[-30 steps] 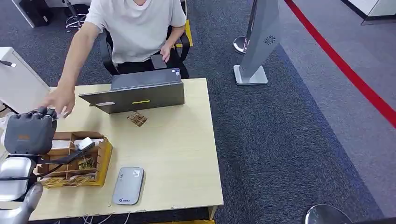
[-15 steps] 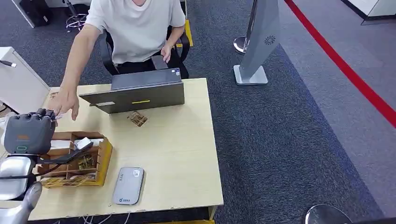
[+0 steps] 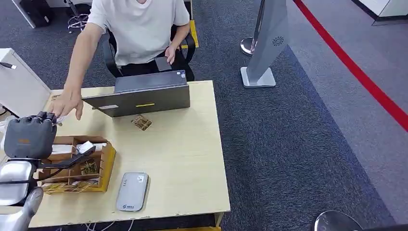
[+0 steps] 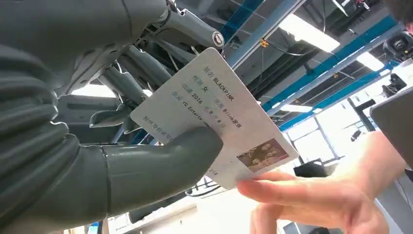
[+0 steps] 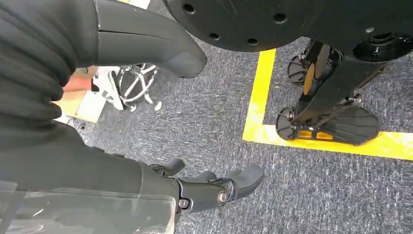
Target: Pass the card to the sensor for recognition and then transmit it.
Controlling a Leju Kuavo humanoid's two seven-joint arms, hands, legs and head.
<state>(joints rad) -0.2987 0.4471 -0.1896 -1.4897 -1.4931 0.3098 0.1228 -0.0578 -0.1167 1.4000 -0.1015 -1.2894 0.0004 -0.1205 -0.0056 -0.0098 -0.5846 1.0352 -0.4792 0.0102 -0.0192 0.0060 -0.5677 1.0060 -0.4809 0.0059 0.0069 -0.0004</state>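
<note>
Card (image 4: 214,122) stays pinched in your left hand (image 3: 30,136) while the person's hand (image 3: 65,103) only touches its edge: handover imminent.

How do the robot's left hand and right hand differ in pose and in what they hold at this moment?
The left hand is raised beside the light wooden table and pinches a white printed card between thumb and fingers; the right hand hangs low over grey carpet and holds nothing. A person's hand touches the card's edge at the left hand; nobody is near the right hand. Both share a grey ribbed cover and dark fingers.
</note>
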